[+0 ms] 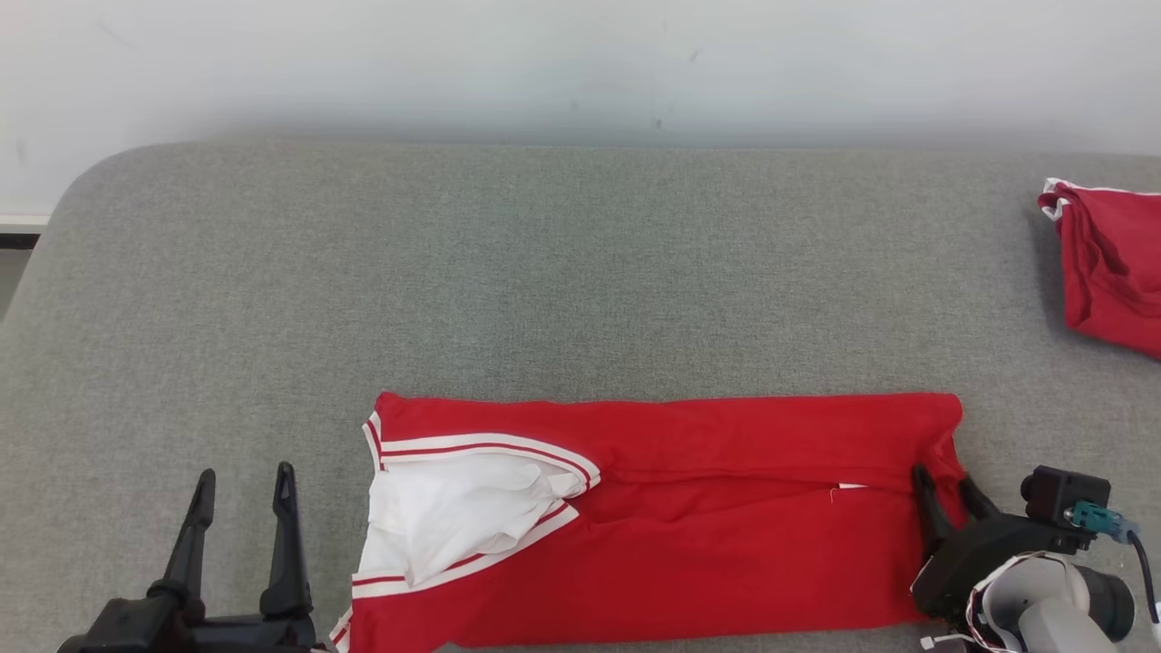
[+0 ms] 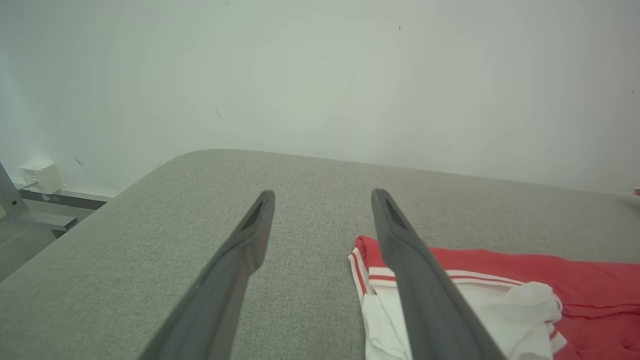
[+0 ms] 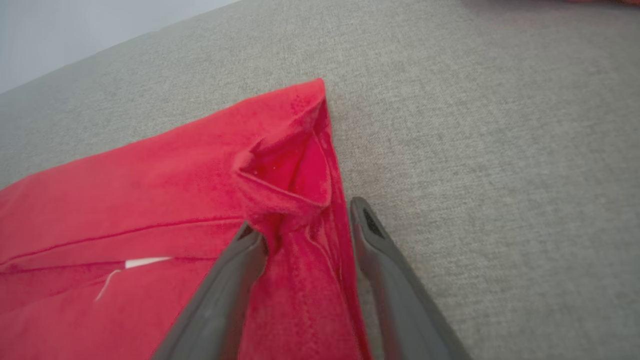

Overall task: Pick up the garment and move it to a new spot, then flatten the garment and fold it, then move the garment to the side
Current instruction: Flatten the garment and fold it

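The garment [image 1: 726, 508] is red with white-and-red striped trim and a white inner part showing at its left end; it lies folded into a long band across the near side of the grey padded table [image 1: 544, 272]. My right gripper [image 1: 943, 478] is at its right end, jaws apart and straddling the bunched right edge of the garment [image 3: 150, 200]; red cloth sits between the right gripper's [image 3: 302, 217] fingers. My left gripper [image 1: 247, 473] stands open over bare table, left of the garment's trimmed end [image 2: 575, 280]. In its own wrist view the left gripper [image 2: 324, 194] has nothing between its fingers.
A second red garment [image 1: 1111, 272] with white trim lies folded at the table's far right edge. A pale wall runs behind the table. Past the table's rounded left corner, a small white box [image 2: 40, 175] sits on the wall.
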### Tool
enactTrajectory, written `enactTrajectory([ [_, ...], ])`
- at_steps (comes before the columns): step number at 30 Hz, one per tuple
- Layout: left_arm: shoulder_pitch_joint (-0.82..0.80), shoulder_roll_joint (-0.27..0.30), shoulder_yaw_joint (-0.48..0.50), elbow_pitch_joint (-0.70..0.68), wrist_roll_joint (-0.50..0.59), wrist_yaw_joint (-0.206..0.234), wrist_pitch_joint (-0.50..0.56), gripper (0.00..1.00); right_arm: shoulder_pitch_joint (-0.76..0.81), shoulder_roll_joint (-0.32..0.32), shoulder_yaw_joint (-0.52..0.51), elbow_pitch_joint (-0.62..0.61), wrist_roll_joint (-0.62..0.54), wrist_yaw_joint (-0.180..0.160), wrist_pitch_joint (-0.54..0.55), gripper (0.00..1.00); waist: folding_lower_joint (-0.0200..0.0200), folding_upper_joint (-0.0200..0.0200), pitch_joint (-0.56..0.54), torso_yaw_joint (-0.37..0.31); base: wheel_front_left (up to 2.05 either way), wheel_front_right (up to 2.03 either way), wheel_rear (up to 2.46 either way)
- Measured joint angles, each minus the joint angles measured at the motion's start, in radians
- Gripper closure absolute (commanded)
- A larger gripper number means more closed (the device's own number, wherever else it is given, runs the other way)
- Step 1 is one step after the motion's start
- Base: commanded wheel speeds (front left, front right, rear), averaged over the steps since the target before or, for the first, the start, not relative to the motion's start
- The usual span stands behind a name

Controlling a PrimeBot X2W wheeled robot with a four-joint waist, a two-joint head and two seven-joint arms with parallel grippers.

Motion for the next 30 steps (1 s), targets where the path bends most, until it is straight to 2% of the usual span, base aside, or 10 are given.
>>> enactTrajectory([
  [1,0.000,-0.003,0.001,0.002,0.003,-0.006,0.000,0.00,-0.007,0.002,0.004,0.011,0.007,0.000,0.004,1.00,0.0000,0.0000,-0.001,0.002,0.00,0.00,0.00],
  [10,-0.001,-0.019,0.030,0.021,0.022,-0.024,0.000,0.00,-0.027,-0.018,0.017,0.072,0.046,0.000,-0.039,1.00,0.0000,0.0000,-0.020,-0.002,0.00,0.00,0.00],
  [18,0.018,-0.029,0.045,0.025,0.038,-0.025,0.000,0.00,-0.026,-0.166,-0.057,0.096,0.067,0.000,-0.083,1.00,0.0000,0.0000,-0.052,-0.018,0.00,0.00,0.00],
  [21,0.028,-0.032,0.047,0.024,0.046,-0.025,0.000,0.00,-0.021,-0.196,-0.064,0.081,0.066,0.000,-0.085,1.00,-0.0001,0.0000,-0.063,-0.026,0.00,0.00,0.00],
  [25,0.041,-0.036,0.054,0.024,0.050,-0.026,0.000,0.00,-0.005,-0.191,-0.032,0.004,0.051,0.000,-0.077,1.00,0.0000,0.0000,-0.073,-0.039,0.00,0.00,0.00],
  [30,0.047,-0.040,0.061,0.028,0.052,-0.030,0.000,0.00,0.019,-0.134,0.021,-0.139,0.055,0.000,-0.052,1.00,0.0000,0.0000,-0.087,-0.058,0.00,0.00,0.00],
])
